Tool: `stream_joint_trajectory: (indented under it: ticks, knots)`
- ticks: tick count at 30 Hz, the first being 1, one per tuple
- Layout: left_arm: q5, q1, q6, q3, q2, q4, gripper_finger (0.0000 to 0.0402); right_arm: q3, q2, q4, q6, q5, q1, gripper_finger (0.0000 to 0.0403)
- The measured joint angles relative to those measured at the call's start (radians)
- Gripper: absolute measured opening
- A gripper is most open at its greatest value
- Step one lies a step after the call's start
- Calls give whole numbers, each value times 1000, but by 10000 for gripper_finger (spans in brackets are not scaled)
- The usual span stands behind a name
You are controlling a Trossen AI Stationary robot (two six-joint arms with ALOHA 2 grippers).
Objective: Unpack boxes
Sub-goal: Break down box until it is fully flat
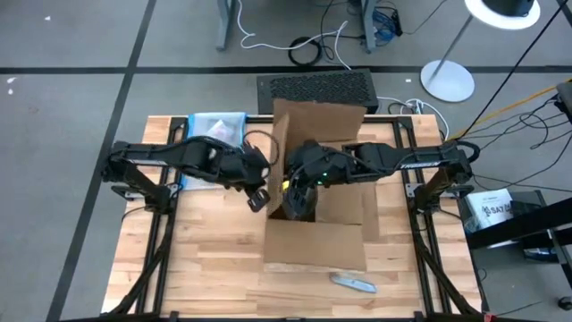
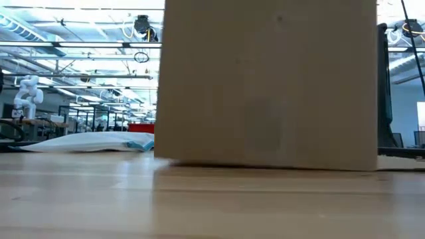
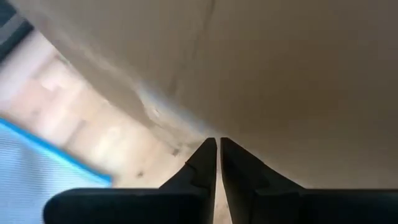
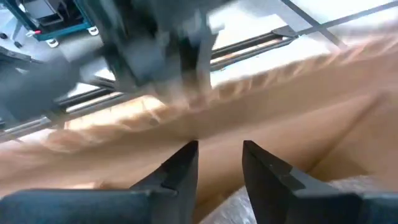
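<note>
Reaching into the carton (image 1: 317,215), right gripper (image 4: 219,163) (jaws parted, empty); left gripper (image 3: 217,152) beside it, jaws closed.

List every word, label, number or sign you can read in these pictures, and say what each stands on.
No text can be read with certainty.
White label on a dark unit right of the table: dark print, too small to read.
The cardboard box: no readable marks show.
The blue-edged pouch: nothing legible.

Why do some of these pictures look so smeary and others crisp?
High view: sharp, evenly lit. Low view: the brown cardboard box looms soft, blocking most of the room. Right wrist view: streaked by motion blur along the box's edge. Left wrist view: box wall too close, out of focus.
</note>
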Motion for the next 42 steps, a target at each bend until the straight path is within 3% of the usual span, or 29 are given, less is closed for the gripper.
stream_joint_trajectory:
  ticks: [5,10,18,21,25,33,37,42]
  knots:
    - [-52,0,52,195,-1,-125,27,0,0,-2,-9,-4,0,116]
    - [-88,-5,93,386,-1,-91,27,0,0,58,-61,-10,0,116]
    - [-80,31,69,448,22,-47,32,0,0,132,-86,-59,-21,116]
    - [-69,60,-13,449,29,-102,60,0,-1,137,-89,-60,-22,116]
    - [-17,96,-77,448,51,-125,127,0,-1,136,-92,-65,-26,116]
    - [23,119,-130,449,89,-38,261,-1,4,144,-92,-65,-27,116]
    - [-1,119,-139,449,111,-30,281,-1,19,150,-90,-88,-27,116]
    - [-57,117,-219,449,151,-174,272,-1,32,150,-91,-91,-25,116]
